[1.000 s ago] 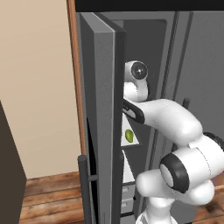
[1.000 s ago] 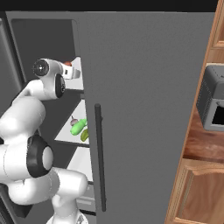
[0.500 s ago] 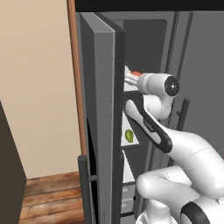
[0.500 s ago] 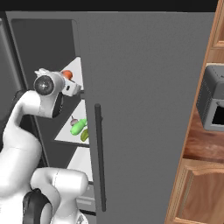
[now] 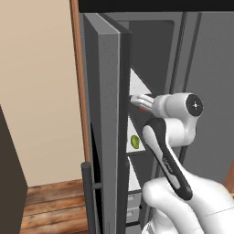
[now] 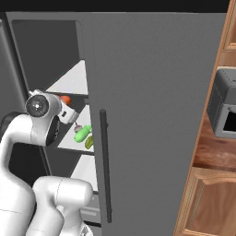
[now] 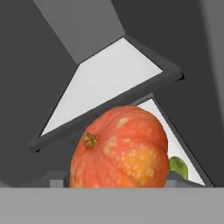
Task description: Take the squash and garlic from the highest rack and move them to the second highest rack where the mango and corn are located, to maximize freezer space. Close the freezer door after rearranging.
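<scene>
As the hand view shows, the squash sits directly before the end effector.

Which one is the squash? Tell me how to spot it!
Look into the open freezer, at the white racks beside the tall grey door. Right in front of the robot's hand sits the squash. It is round, plump and orange with pale speckles and a small brown stem, while the things near it are small and green.
</scene>
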Motion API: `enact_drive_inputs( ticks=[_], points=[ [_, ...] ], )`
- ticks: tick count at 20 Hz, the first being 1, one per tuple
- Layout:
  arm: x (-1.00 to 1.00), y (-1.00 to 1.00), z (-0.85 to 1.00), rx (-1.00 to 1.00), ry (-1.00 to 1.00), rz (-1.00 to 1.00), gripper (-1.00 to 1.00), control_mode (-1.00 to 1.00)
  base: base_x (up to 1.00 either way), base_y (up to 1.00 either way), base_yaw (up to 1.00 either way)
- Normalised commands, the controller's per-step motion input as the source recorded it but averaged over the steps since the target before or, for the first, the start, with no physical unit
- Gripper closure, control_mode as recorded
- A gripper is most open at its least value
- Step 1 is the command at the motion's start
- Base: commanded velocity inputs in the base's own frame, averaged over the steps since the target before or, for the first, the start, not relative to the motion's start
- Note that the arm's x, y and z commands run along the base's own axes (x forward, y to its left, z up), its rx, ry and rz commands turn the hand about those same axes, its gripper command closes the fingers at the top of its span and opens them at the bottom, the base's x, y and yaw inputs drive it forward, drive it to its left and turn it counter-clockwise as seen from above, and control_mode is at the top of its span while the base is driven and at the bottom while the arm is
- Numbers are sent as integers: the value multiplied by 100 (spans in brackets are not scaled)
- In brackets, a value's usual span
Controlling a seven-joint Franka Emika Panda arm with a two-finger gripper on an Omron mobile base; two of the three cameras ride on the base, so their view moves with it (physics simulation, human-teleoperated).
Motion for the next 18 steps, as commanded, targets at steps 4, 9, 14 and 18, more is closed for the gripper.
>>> enact_drive_inputs(
  ticks=[4,9,14,18],
  points=[
    [18,3,-65,0,28,0,100,-100,0,0,0],
    [85,17,-69,-1,6,0,100,-100,0,0,0],
    [88,24,-64,0,3,0,100,-100,0,0,0],
    [77,17,-52,-1,0,0,100,-100,0,0,0]
  ],
)
